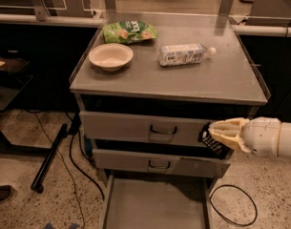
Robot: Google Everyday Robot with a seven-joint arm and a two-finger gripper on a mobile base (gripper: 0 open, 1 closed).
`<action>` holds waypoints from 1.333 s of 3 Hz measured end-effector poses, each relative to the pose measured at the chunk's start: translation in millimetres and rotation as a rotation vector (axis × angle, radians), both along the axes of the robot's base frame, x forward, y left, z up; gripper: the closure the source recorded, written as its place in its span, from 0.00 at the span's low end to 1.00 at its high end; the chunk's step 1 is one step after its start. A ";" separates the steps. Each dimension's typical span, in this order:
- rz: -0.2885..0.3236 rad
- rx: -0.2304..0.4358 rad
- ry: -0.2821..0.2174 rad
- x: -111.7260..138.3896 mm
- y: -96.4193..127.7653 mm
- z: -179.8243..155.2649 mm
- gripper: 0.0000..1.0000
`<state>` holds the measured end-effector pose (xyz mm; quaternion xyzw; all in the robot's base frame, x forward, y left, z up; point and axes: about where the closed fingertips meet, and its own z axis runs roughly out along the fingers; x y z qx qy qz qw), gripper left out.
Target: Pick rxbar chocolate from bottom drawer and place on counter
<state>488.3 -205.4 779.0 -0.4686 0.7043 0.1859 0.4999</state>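
My gripper (220,131) comes in from the right, level with the front of the upper drawer and below the counter edge. Its cream fingers are shut on the rxbar chocolate (210,141), a small black wrapper with white lettering that hangs tilted from the fingertips. The bottom drawer (154,205) is pulled open below and its flat grey floor shows nothing on it. The counter (183,80) is the grey metal top of the cabinet, above and left of my gripper.
On the counter stand a cream bowl (110,56), a green snack bag (129,31) and a plastic bottle (183,54) lying on its side. Two upper drawers with loop handles (163,130) are shut. Cables (233,208) lie on the floor on both sides.
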 end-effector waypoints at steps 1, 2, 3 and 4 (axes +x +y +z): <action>-0.024 -0.007 -0.061 22.6 -9.6 35.0 1.00; -0.049 -0.013 -0.124 46.4 -19.3 74.9 1.00; -0.049 -0.013 -0.124 46.7 -19.2 74.9 1.00; -0.091 -0.004 -0.130 75.4 -33.8 91.7 1.00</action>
